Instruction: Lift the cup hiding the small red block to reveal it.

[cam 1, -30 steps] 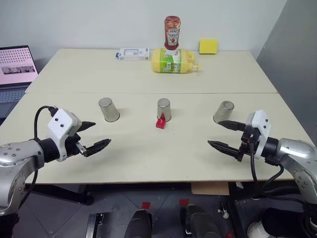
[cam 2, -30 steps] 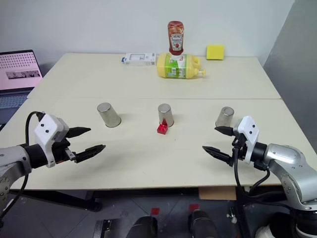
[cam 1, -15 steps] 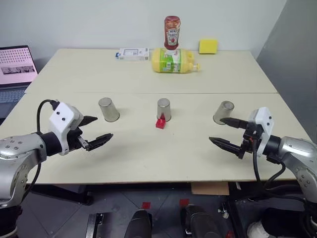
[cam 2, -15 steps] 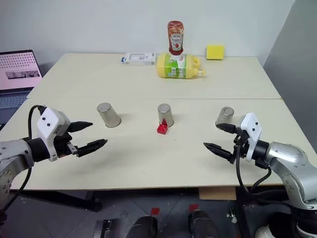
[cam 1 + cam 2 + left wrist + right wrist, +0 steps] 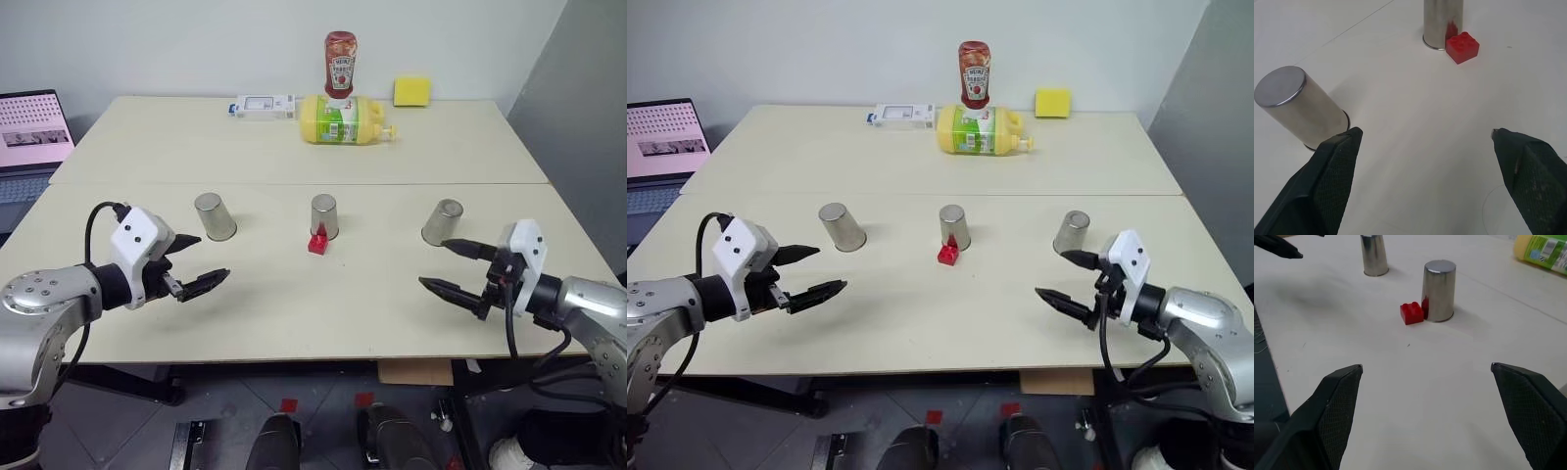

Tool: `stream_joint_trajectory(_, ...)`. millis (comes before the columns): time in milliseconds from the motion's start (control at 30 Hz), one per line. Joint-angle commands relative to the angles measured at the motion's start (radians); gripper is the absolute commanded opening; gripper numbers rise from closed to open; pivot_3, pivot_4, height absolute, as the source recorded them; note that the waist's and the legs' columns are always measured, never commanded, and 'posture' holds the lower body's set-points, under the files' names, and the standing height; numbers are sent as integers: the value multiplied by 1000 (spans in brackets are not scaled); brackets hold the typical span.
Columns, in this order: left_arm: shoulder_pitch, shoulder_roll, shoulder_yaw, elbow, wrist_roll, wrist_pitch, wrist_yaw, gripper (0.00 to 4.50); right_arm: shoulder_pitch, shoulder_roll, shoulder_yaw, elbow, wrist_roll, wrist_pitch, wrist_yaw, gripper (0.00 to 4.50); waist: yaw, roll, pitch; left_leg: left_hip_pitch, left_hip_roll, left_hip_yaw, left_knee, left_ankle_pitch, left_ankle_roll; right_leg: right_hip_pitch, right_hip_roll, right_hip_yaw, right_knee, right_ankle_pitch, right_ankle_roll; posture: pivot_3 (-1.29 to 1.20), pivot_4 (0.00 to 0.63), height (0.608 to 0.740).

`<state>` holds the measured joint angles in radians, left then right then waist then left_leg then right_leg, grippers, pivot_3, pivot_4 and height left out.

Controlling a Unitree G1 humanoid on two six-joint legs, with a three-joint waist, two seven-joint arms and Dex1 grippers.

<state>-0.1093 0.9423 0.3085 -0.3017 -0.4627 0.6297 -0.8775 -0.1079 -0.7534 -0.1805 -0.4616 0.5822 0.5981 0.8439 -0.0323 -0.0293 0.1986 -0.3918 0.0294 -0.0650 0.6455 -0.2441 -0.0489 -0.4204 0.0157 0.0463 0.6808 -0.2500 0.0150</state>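
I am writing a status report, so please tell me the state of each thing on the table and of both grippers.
left cup: upside down, untouched
middle cup: upside down, beside the block
right cup: upside down, untouched
small red block: uncovered, on the table
ketchup bottle: standing on its cap
yellow bottle: lying on its side
left gripper: open, empty
right gripper: open, empty

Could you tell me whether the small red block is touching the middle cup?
Cannot tell. In the right wrist view the red block sits right against the base of the middle cup, but no view shows a plain gap or contact.
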Motion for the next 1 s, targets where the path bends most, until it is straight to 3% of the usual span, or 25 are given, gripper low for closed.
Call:
stream_joint_trajectory(33, -10, 20, 9, 7, 11, -24, -13, 4500, -5, 1, -26, -48, 6, -21, -21, 4465, -1, 0, 0, 0, 0, 0, 0, 0, 0, 0, 0, 0, 0, 0, 0, 0, 150, 740)
stream_joint_trajectory(633, 10, 35, 44, -5, 6, -23, -14, 4500, -102, -9, 15, 9, 11, -4, 3, 4465, -1, 0, 0, 0, 0, 0, 0, 0, 0, 0, 0, 0, 0, 0, 0, 0, 150, 740)
stream_joint_trajectory(1000, 12, 56, 48, 5, 9, -23, -30, 4500, -82, 4, 33, 16, -15, -37, 10, 4465, 0, 0, 0, 0, 0, 0, 0, 0, 0, 0, 0, 0, 0, 0, 0, 0, 150, 740)
